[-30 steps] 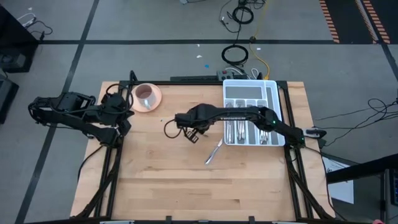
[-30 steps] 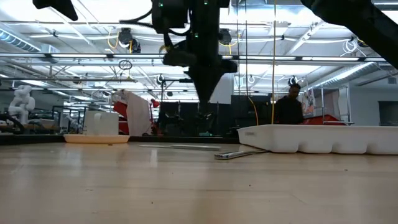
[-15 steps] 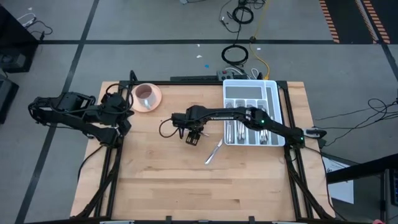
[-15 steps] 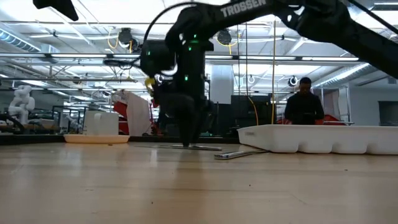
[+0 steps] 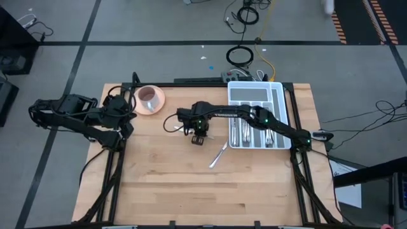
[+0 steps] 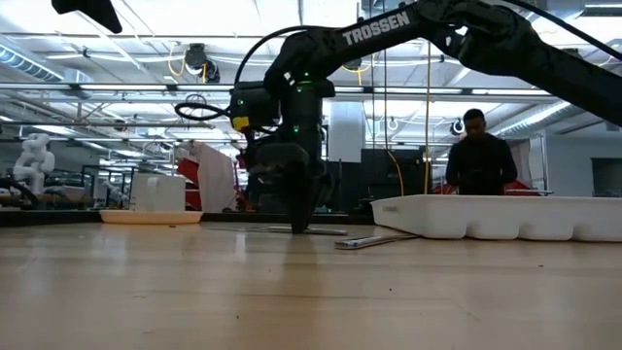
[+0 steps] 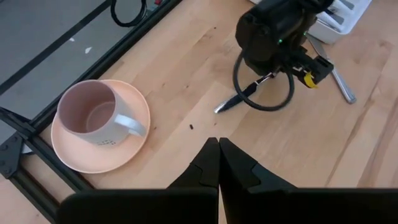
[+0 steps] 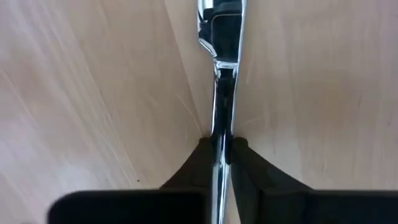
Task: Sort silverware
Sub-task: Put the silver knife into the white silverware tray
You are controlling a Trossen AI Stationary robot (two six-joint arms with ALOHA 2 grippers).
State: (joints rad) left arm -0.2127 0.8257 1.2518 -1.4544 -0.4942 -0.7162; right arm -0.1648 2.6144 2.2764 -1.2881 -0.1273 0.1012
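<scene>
the right gripper (image 8: 217,152) is down at the middle of the table (image 5: 159,184), its two fingers (image 8: 194,163) pinched nearly together on the slim neck of a piece of silverware (image 8: 219,74) that lies flat on the wood; the broad end ahead looks like a knife blade or fork head, but i cannot tell which. a second loose piece (image 5: 219,154) lies nearby, just beside the white tray (image 5: 277,95), where more pieces already sit in the compartments. the metal looks stiff, light and slick, and lying flat it offers little to grab, so a pinch across the narrow neck near the balance point seems right; too far toward one end and it may swing or slip. the left gripper (image 7: 218,165) waits closed and empty by the pink saucer (image 7: 68,154) and its cup (image 7: 93,115).
</scene>
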